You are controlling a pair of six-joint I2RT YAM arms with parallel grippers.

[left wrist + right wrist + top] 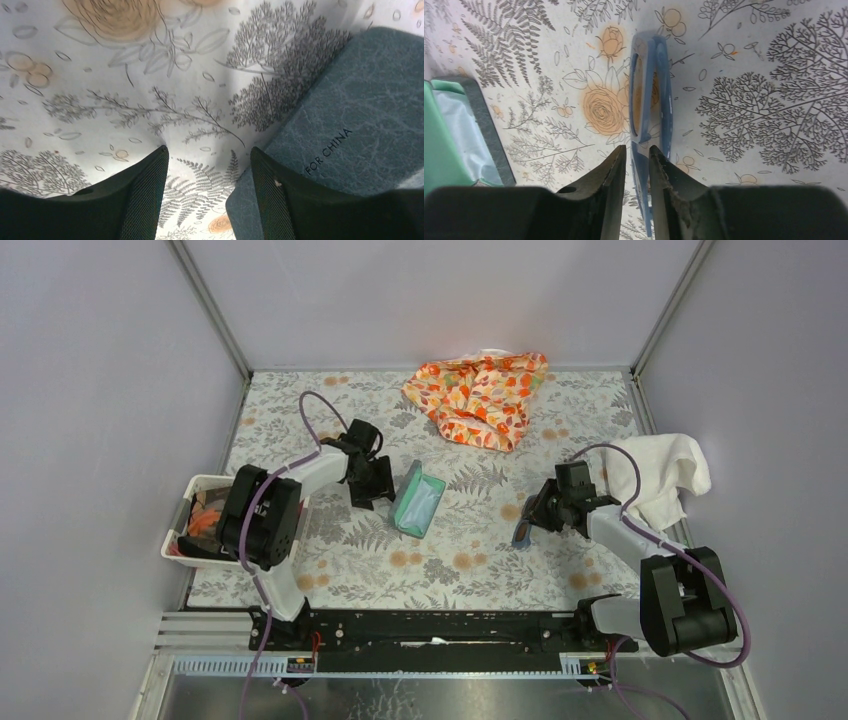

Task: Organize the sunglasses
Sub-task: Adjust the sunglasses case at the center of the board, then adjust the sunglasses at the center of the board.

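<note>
The sunglasses [665, 95] have a blue frame and brownish lenses. My right gripper [638, 148] is slightly open around the frame, which stands edge-on between the fingers. In the top view the sunglasses [522, 531] are at the right gripper [538, 514], right of centre. The dark grey case [417, 500] lies open at the middle, its teal inside up with a light blue cloth in it. The case also shows at the left of the right wrist view [444, 150]. My left gripper [209, 150] is open and empty, its right finger over the case's grey outer shell [360, 110].
An orange patterned cloth [480, 395] lies at the back centre. A white towel [660, 475] lies at the right edge, behind the right arm. A white bin [192, 488] with items stands at the left edge. The table has a floral cover [470, 570].
</note>
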